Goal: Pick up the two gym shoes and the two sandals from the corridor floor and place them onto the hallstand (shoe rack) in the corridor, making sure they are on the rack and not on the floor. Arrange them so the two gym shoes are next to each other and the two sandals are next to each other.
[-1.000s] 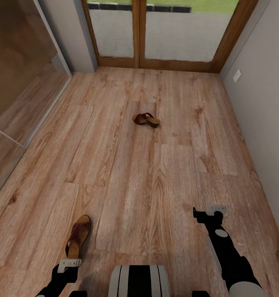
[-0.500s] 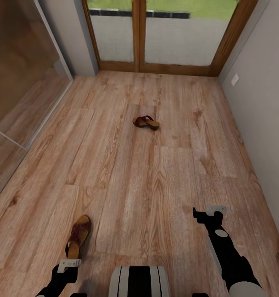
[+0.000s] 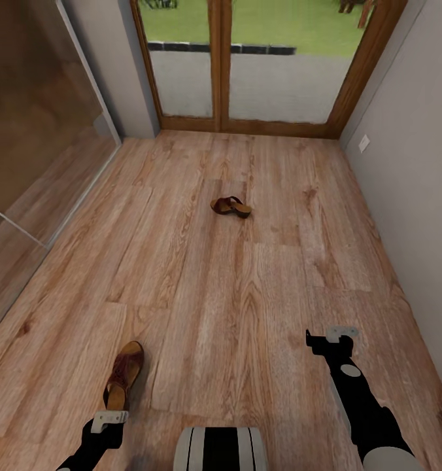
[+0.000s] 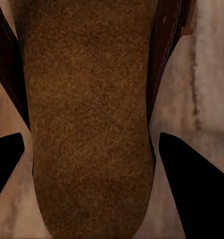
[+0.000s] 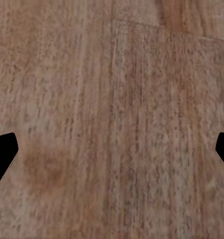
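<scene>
Your left gripper (image 4: pixel 89 149) is partly closed, fingers holding the near sandal (image 3: pixel 123 375) at 7 o'clock. Your right gripper (image 5: pixel 112 152) hangs spread over bare planks at 5 o'clock. The second sandal (image 3: pixel 231 207) lies at 12 o'clock.

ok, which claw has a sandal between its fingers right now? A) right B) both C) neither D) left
D: in the left wrist view the near sandal lies between the left claw's fingers, and in the head view it sits just ahead of that claw; the right claw has bare corridor floor under it.
</scene>
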